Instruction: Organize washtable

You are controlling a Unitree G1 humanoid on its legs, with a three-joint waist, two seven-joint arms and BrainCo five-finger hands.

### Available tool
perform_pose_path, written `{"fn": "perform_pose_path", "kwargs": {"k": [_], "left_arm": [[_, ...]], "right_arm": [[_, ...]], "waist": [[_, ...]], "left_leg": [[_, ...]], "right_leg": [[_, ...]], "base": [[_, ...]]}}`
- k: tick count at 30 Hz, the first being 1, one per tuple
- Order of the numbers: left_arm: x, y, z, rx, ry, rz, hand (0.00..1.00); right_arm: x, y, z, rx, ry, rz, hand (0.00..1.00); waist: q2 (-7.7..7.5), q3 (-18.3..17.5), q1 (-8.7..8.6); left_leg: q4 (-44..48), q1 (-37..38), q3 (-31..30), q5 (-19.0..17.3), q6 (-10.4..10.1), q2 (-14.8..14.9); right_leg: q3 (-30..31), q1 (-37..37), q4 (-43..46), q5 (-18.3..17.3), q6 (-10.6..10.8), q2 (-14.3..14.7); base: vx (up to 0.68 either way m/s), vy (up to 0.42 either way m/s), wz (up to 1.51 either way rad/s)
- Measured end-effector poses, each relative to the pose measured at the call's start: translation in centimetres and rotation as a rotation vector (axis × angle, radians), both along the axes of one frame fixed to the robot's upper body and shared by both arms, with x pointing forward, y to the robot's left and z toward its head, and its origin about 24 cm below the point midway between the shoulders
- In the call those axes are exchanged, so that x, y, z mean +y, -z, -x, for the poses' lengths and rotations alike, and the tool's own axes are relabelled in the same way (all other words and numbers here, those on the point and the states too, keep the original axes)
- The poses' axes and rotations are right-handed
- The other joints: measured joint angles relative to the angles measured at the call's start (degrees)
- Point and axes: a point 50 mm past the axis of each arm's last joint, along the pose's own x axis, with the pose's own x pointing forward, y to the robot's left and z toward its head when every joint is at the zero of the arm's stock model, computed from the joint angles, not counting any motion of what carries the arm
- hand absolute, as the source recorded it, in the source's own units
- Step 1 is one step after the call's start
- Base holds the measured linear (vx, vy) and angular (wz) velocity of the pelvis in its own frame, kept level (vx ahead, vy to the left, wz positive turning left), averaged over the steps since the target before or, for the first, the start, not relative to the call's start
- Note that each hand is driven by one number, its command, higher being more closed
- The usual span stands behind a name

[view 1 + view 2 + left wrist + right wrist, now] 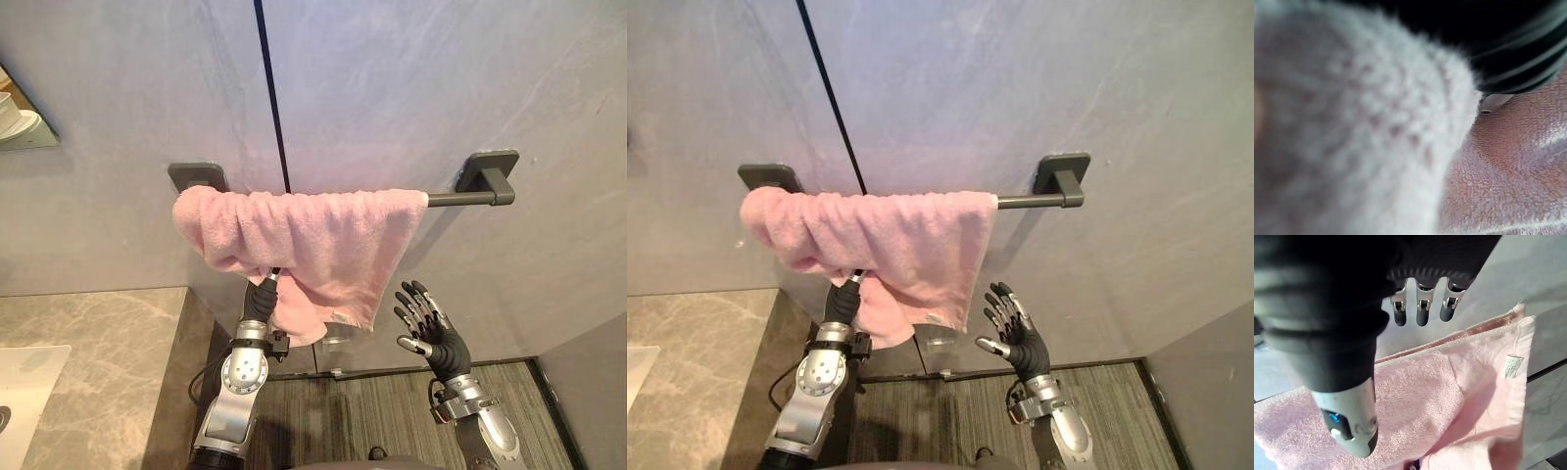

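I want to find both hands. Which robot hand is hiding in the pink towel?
The left robot hand: it reaches up into the pink towel. The right robot hand is open beside it.

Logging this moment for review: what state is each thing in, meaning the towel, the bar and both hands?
pink towel: draped over the bar, bunched, with one part hanging lower.
towel bar: fixed to the wall, its right end bare.
left hand: up under the towel's hanging part, tucked into the cloth.
right hand: open with fingers spread, beside the towel's lower corner, not touching it.
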Motion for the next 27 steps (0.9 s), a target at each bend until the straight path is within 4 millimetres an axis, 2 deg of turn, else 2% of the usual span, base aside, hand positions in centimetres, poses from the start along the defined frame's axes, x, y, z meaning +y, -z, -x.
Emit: {"fn": "perform_pose_path", "kwargs": {"k": [7, 15, 27], "left_arm": [[-0.6, -0.1, -0.1, -0.005, 0.017, 0.012, 1.00], [-1.5, -0.5, -0.3, -0.018, 0.064, 0.023, 1.00], [-2.8, 0.2, 0.1, 0.013, 0.149, 0.006, 1.00]], "right_arm": [[0.9, -1.0, -2.1, -0.050, -0.045, 0.073, 0.00], [0.6, 0.1, -3.9, 0.003, 0.018, 0.150, 0.00], [1.3, 2.2, -6.6, 0.096, 0.046, 0.158, 0.00]], "waist": [[-0.01, -0.01, 0.29], [0.00, -0.05, 1.51], [-0.34, -0.38, 1.76]], "left_leg": [[0.36, -0.93, -1.03, 0.03, 0.03, -0.09], [0.37, -1.02, -2.04, 0.06, 0.06, -0.09], [0.28, -2.18, -4.38, 1.42, 0.35, -0.27]], "right_leg": [[-0.99, -0.22, 0.04, -0.04, 0.06, -0.18], [-1.76, 0.24, 0.03, -0.08, 0.12, -0.26], [-3.74, 0.24, 0.08, -0.08, 0.03, -0.51]], "base": [[-0.02, -0.026, 0.07], [-0.01, -0.020, 0.06], [-0.04, -0.025, 0.10]]}}
